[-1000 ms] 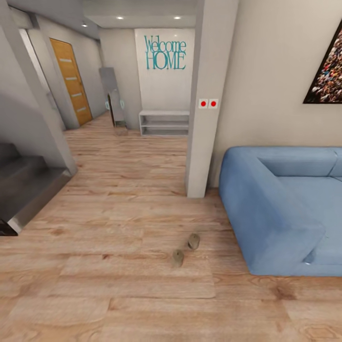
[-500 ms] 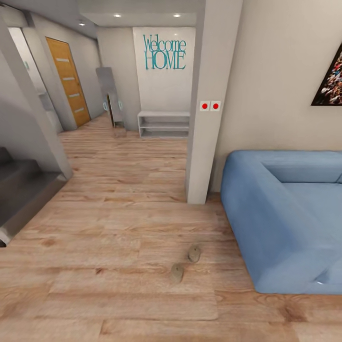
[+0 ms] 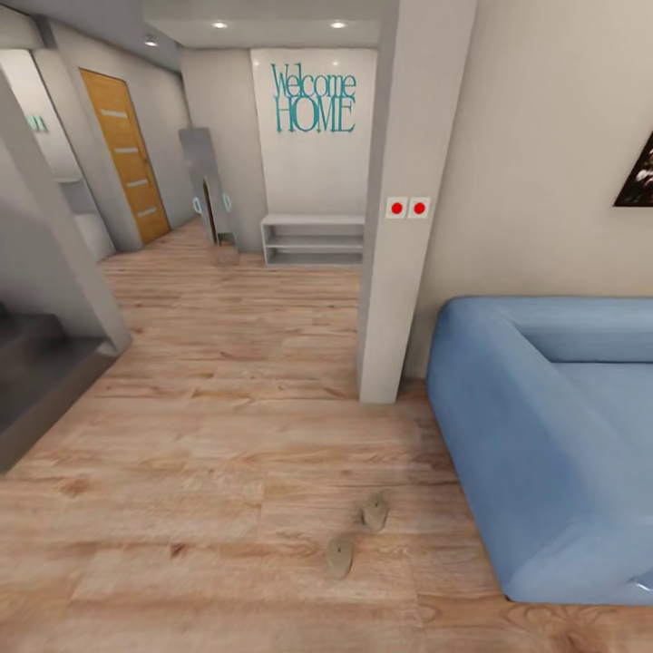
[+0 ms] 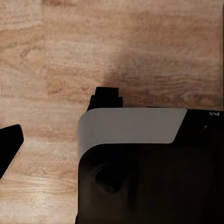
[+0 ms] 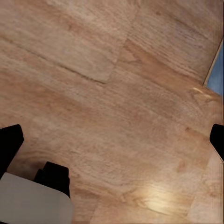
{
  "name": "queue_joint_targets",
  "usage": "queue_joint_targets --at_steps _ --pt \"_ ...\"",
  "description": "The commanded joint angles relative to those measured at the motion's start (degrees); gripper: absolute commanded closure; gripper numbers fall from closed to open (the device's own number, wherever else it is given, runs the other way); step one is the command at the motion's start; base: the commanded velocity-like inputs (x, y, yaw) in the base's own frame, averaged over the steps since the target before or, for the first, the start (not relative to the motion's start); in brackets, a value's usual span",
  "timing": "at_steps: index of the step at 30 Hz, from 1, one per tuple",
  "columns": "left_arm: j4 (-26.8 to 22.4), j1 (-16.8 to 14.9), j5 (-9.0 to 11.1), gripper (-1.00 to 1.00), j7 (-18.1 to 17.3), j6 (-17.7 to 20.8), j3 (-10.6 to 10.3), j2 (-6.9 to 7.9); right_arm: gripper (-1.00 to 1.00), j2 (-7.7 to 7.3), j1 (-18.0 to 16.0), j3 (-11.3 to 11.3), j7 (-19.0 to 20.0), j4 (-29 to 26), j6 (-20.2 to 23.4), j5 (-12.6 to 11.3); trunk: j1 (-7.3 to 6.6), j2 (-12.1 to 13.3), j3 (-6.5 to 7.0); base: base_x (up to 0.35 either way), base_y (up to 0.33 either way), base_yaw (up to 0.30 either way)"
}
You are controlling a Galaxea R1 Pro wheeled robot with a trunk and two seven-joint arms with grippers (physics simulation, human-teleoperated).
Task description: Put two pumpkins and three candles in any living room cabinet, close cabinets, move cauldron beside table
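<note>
You've rolled the base forward over the last second: the sofa (image 3: 544,435) has slid toward the right edge of the head view, the framed picture (image 3: 639,177) is nearly out of it, and the two candles (image 3: 358,537) on the floor (image 3: 209,472) now sit lower in the picture, so closer to you. That puts you on approach for the first pickups, with nothing stowed yet as far as these views can tell.

The candles are short tan stubs standing upright on the planks, just beside each other, near the sofa's front corner and out from the foot of the white pillar (image 3: 404,227). Being round, they may roll if knocked over.

Your right claw (image 5: 112,140) hangs wide open over bare floor, empty. On the left wrist view one dark fingertip (image 4: 9,147) shows at the edge, but I cannot tell how that claw stands.
</note>
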Motion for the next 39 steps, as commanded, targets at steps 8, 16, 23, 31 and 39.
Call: queue_joint_targets --at_steps 8,16,23,31,39 --pt "-0.06 0.00 0.00 -1.00 0.00 0.00 -0.09 -0.08 -1.00 -0.07 0.00 0.00 0.00 -0.08 0.00 0.03 0.00 0.00 0.00 0.208 0.000 0.000" --pt "-0.14 0.00 0.06 -1.00 0.01 0.00 -0.02 -2.09 -1.00 -0.17 0.00 0.00 0.00 -0.14 0.31 0.09 0.00 0.00 0.00 0.000 0.000 0.000" --pt "-0.16 0.00 0.15 -1.00 0.05 -0.86 0.00 -3.69 -1.00 -0.29 0.00 0.00 0.00 -0.09 0.23 -0.08 0.00 0.00 0.00 0.000 0.000 0.000" --pt "-0.16 0.00 0.25 -1.00 0.00 -1.24 0.17 -3.79 -1.00 -0.43 0.00 0.00 0.00 -0.10 0.01 -0.10 0.00 0.00 0.00 0.177 0.000 0.000" --pt "-0.09 0.00 0.26 -1.00 0.00 -1.27 0.26 -3.82 -1.00 -0.45 0.00 0.00 0.00 -0.09 0.00 -0.09 0.00 0.00 0.00 0.327 0.000 0.000"
